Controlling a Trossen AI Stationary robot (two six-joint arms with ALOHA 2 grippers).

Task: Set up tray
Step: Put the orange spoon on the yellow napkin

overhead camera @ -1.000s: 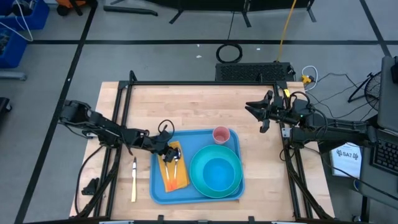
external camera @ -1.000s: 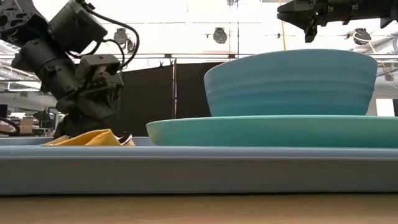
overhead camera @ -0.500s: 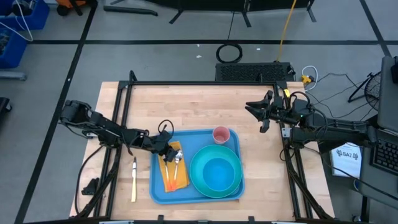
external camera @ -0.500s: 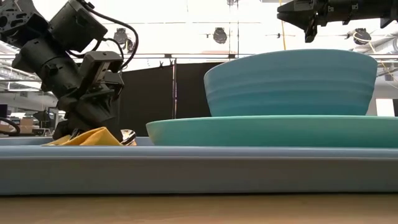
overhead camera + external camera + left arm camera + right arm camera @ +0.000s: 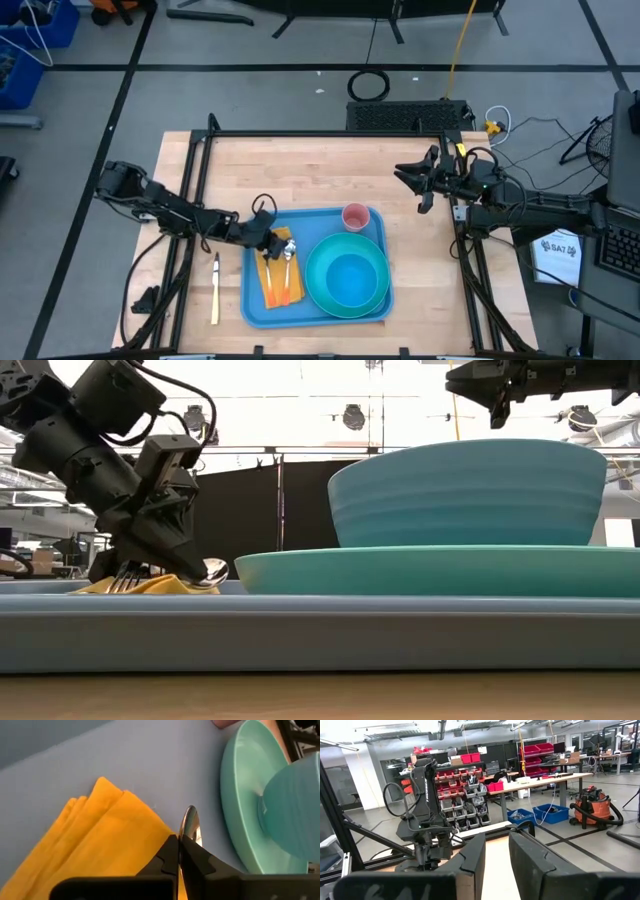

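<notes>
Tray (image 5: 255, 300): light-blue, lying flat at the near middle of the worktop (image 5: 320, 170).
On the tray: yellow napkin (image 5: 278, 285) at its left end, teal plate (image 5: 345, 290) with blue bowl (image 5: 348, 276) at its right, pink cup (image 5: 355, 216) at its far right corner.
Left gripper (image 5: 270, 243): over the tray's left end, fingers together on a spoon (image 5: 212, 571); fork (image 5: 125, 574) beside it on the napkin.
Knife (image 5: 215, 288): on the worktop, just left of the tray.
Right gripper (image 5: 412, 180): raised, well right of the tray, fingers slightly apart, holding nothing.

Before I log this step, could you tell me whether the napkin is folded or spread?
Folded. The napkin lies on the tray as a narrow strip, with stacked layers along its edge in the left wrist view.
</notes>
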